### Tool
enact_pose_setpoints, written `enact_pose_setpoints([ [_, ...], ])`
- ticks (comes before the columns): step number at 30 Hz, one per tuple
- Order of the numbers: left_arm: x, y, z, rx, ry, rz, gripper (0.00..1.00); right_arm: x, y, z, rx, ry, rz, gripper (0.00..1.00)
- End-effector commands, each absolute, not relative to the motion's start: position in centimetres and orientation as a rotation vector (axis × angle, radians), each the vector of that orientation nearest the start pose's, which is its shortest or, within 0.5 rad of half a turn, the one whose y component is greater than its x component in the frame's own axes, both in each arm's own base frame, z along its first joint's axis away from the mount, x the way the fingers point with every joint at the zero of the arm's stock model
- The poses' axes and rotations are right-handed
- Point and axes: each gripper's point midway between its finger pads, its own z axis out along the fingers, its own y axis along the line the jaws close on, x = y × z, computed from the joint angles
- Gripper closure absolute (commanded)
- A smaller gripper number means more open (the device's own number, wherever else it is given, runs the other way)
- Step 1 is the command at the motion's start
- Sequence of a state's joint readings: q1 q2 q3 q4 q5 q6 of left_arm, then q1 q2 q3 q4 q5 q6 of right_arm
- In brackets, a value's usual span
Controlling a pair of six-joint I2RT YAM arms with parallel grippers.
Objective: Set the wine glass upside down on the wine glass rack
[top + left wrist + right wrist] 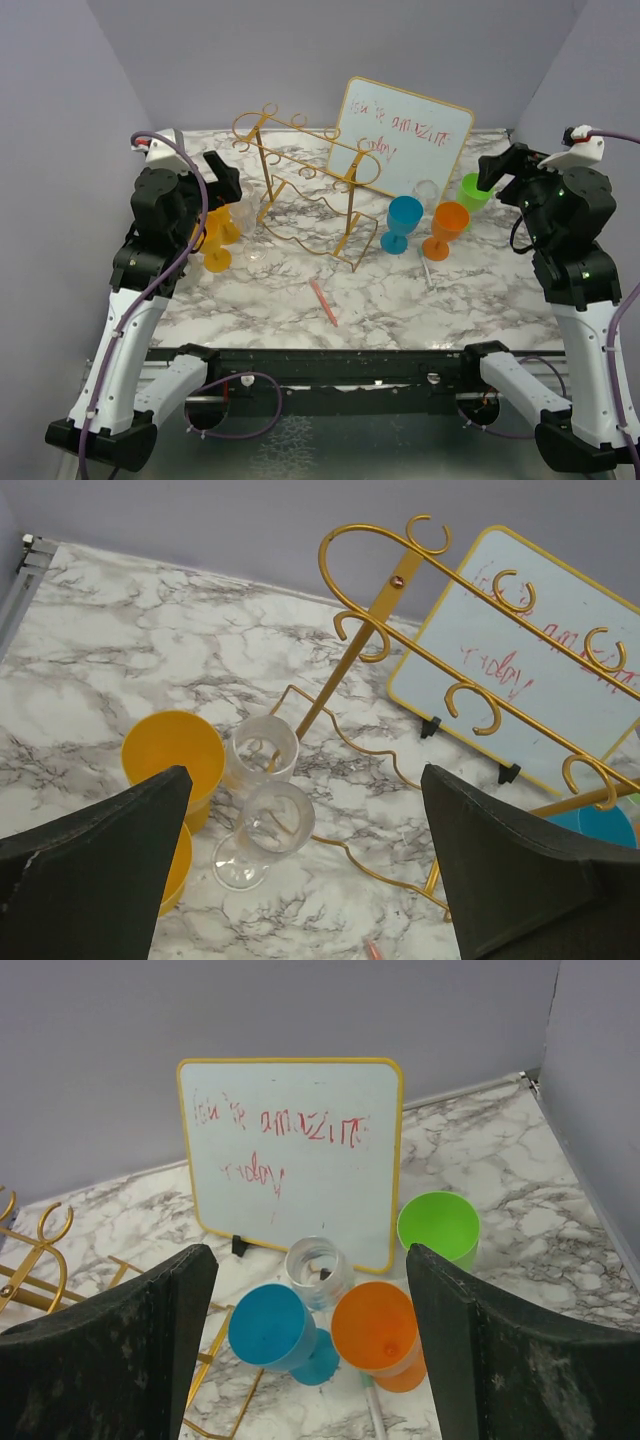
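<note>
Gold wire wine glass rack (350, 220) stands upright on the marble desk (260, 300), centre of the top view, with the framed whiteboard (400, 135) just behind it to the right.

Left fingers (100, 870): spread wide, nothing held, raised above the desk at the left of the top view. Between them, lower centre of the left wrist view, a clear wine glass (275, 818) stands upright on the desk beside the rack's wavy lower rail. A 2nd clear glass (265, 748) sits just above it in frame. 2 yellow glasses (172, 750) are at lower left.

Right fingers (110, 1350): spread wide, nothing held. Framed between them in the right wrist view are a blue glass (268, 1325), an orange glass (375, 1325), a green glass (438, 1225) and a small clear glass (315, 1265), all upright below the whiteboard.

Pink pen (323, 300) lies on the desk, lower centre of the top view.
</note>
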State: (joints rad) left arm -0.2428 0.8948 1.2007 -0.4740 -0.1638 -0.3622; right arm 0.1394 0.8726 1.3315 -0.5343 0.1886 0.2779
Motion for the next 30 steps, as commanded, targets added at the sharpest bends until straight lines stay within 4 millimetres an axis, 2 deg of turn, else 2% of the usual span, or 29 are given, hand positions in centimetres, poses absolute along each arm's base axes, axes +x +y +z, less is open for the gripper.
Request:
enact_pose_setpoints([
  [1, 30.7, -7.2, 38.4, -0.194, 1.674, -0.376, 0.01, 28.3, 1.7, 40.8, 0.263, 1.665, 0.146, 0.16],
  [5, 30.5, -8.0, 38.6, -0.148, 1.659, -0.413, 0.01, 28.5, 2.2, 39.5, 0.239, 1.718, 0.159, 0.15],
  [11, 30.1, -9.0, 38.4, -0.094, 1.664, -0.454, 0.01, 29.0, 4.7, 37.6, 0.126, 1.81, 0.259, 0.16],
  [15, 29.6, -9.3, 38.6, -0.056, 1.657, -0.469, 0.01, 29.3, 5.7, 36.8, 0.092, 1.846, 0.302, 0.16],
  [19, 29.2, -9.2, 39.0, -0.043, 1.641, -0.461, 0.01, 29.8, 5.5, 36.5, 0.108, 1.849, 0.288, 0.16],
  [21, 29.2, -9.0, 39.3, -0.047, 1.632, -0.454, 0.01, 30.1, 4.8, 36.6, 0.143, 1.835, 0.252, 0.16],
  [25, 29.1, -8.5, 39.8, -0.07, 1.614, -0.439, 0.01, 30.4, 3.8, 37.1, 0.194, 1.803, 0.213, 0.16],
  [30, 28.6, -7.9, 41.3, -0.079, 1.565, -0.415, 0.01, 30.4, 3.6, 38.4, 0.198, 1.761, 0.208, 0.16],
])
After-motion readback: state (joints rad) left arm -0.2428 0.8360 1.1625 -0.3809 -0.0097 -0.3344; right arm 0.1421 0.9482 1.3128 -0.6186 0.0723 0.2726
